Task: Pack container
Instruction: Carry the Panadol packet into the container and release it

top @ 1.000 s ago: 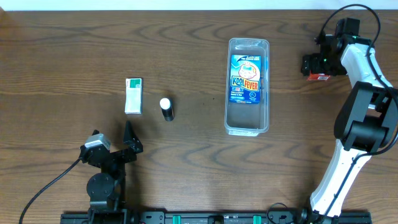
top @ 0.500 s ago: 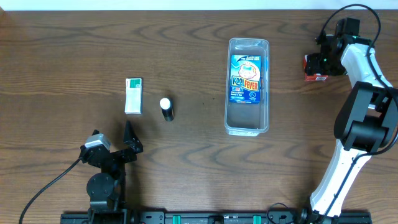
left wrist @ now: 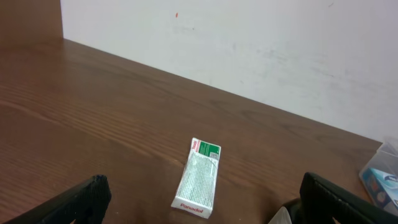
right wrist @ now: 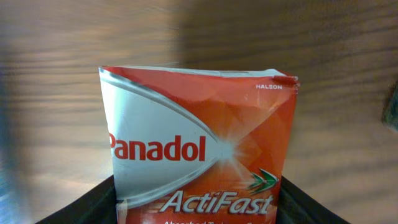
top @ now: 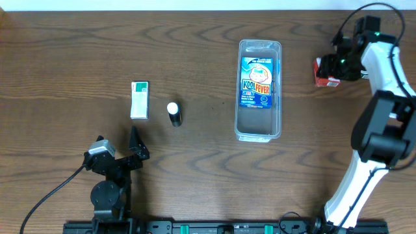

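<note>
The container (top: 259, 125) is a clear long bin at the table's centre right, with a blue Kool Fever pack (top: 259, 81) lying in it. My right gripper (top: 339, 64) is shut on a red Panadol ActiFast box (top: 324, 71) to the right of the container. In the right wrist view the box (right wrist: 199, 143) fills the space between the fingers (right wrist: 198, 211). My left gripper (top: 134, 147) is open and empty near the front left. A green-white Panadol box (top: 140, 99) lies flat ahead of it, also seen in the left wrist view (left wrist: 199, 177).
A small black bottle with a white cap (top: 173, 113) lies right of the green-white box; its cap shows in the left wrist view (left wrist: 281, 215). A white wall (left wrist: 249, 43) runs along the table's far edge. The container's corner (left wrist: 382, 167) shows at the right.
My right gripper has shifted slightly, and the red box now shows further left of it, towards the container. The left arm has not moved.
</note>
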`<move>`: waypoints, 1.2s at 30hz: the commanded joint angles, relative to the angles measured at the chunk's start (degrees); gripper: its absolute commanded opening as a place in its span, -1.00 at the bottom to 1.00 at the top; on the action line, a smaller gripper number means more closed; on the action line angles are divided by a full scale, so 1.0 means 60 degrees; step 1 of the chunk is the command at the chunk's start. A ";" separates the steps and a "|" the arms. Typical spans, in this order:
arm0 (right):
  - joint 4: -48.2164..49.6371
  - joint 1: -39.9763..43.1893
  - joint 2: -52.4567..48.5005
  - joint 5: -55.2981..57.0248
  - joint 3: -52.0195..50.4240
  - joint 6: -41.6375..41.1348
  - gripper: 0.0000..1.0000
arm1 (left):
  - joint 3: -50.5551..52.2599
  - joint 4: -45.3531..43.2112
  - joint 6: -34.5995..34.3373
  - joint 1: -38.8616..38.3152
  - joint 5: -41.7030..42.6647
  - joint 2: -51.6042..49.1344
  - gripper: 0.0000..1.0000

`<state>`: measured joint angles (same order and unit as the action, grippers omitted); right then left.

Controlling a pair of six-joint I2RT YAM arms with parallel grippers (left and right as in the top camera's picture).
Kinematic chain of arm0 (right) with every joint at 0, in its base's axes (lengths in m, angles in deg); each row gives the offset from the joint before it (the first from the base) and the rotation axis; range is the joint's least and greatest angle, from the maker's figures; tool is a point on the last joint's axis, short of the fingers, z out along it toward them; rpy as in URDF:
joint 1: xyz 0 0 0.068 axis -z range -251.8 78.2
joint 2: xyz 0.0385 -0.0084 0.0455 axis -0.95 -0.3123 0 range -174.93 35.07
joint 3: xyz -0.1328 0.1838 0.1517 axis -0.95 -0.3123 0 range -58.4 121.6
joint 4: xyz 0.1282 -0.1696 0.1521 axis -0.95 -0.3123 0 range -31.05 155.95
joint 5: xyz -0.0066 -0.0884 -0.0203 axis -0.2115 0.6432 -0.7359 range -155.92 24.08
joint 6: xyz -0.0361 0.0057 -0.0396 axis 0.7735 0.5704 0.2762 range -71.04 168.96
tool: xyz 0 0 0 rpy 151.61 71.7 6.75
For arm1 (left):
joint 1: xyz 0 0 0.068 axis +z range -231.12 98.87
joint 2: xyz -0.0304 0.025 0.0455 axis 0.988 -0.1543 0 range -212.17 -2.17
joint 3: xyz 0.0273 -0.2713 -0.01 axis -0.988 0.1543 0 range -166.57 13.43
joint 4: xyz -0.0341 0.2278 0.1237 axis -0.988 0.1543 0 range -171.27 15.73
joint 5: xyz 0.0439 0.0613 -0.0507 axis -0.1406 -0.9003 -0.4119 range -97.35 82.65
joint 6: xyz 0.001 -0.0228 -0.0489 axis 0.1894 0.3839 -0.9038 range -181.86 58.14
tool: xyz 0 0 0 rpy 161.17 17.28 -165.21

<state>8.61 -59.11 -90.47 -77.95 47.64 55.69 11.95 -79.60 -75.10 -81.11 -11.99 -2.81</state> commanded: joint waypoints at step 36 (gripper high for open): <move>-0.0357 -0.5821 0.1661 0.3971 -0.0044 -0.6043 0.37 | 0.0208 0.0346 0.0124 0.0058 -0.0106 0.0004 0.96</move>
<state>5.94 -94.35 -78.23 -56.23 47.81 20.65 11.95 -79.60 -75.10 -81.11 -11.99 -2.81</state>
